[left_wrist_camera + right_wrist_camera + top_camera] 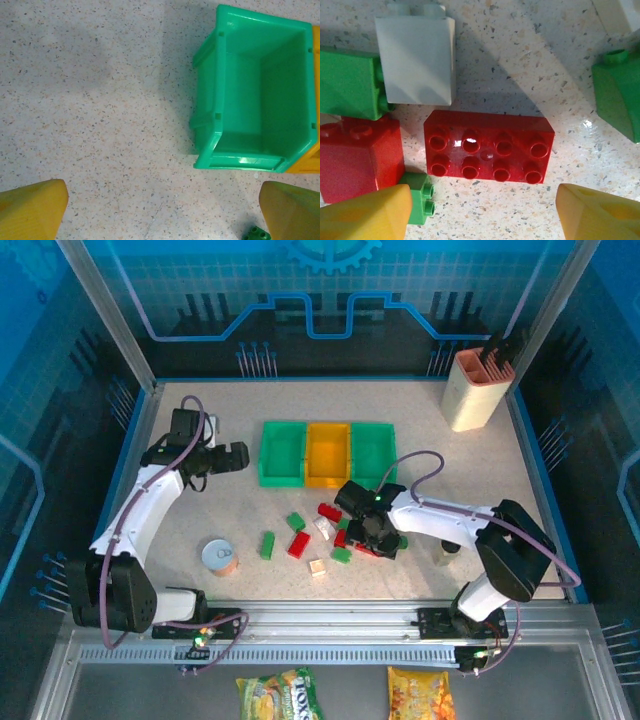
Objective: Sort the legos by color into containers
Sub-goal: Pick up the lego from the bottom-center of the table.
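Right gripper [483, 202] jaws apart, empty; red brick [489, 153] just off tips at 12 o'clock. Top view: arm hides part of brick pile [298, 545], 6 o'clock of bins [328, 483]. Left gripper [162, 205] wide open, empty; green bin [210, 95] at 1 o'clock, orange bin [312, 161] mostly cut off.

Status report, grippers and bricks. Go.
Left gripper open, empty, beside left green bin. Right gripper open over red eight-stud brick. Red block and small green brick crowd one finger.
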You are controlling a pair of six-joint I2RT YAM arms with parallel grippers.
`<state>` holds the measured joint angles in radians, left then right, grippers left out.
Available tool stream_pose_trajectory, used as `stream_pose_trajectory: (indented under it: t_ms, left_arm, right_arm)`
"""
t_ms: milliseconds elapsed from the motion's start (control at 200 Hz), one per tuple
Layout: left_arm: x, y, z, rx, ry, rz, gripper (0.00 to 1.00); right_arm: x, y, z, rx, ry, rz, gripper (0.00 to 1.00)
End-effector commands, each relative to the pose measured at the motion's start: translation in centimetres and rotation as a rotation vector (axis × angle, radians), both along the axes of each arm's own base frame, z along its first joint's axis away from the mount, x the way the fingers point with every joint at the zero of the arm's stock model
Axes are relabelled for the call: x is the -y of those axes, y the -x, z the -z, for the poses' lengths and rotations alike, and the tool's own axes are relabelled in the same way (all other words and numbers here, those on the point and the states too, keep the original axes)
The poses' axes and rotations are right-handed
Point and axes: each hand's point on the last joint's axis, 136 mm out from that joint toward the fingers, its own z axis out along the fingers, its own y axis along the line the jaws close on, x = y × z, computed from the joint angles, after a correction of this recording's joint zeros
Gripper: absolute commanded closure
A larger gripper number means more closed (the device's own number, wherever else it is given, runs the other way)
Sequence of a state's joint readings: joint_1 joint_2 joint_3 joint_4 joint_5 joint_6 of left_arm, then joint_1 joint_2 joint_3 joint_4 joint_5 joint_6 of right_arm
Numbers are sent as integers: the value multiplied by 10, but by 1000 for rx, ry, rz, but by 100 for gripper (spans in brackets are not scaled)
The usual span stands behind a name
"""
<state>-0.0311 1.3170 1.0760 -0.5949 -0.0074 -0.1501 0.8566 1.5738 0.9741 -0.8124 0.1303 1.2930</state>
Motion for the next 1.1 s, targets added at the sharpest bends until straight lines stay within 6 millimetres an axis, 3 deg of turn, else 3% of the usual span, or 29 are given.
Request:
stream_pose_trajectory:
  t_ms: [0,380,1096]
  left_arm:
    - [-5,3,-6,31,-8,0,1]
    - [-6,3,-6,35,-1,-5,1]
    - [-7,3,-4,33,1,-10,1]
  right_arm:
    - [8,4,8,-19,38,35,21]
    - [9,3,21,-46,54,28,17]
    - [19,-2,29,-29,109,1,30]
